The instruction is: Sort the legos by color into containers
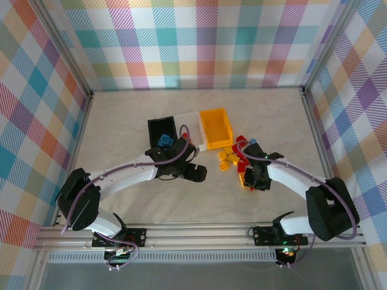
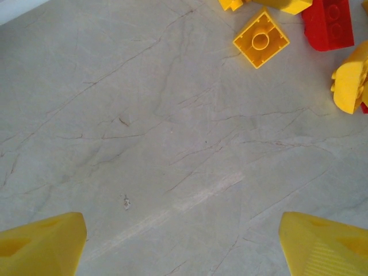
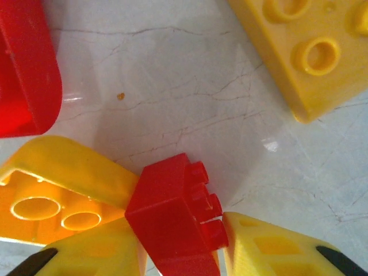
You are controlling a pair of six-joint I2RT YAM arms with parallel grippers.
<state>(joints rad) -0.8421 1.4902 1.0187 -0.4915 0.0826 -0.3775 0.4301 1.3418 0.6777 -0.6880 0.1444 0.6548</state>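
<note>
You are gripping a red brick (image 3: 172,215), studs sideways, in the narrowed jaws of the right gripper (image 3: 183,253) at the near edge of the pile (image 1: 234,154), while the left gripper (image 2: 183,244) is hanging wide-jawed over bare bench (image 2: 172,144).

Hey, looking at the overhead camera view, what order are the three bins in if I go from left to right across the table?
black bin → clear bin → yellow-orange bin
</note>
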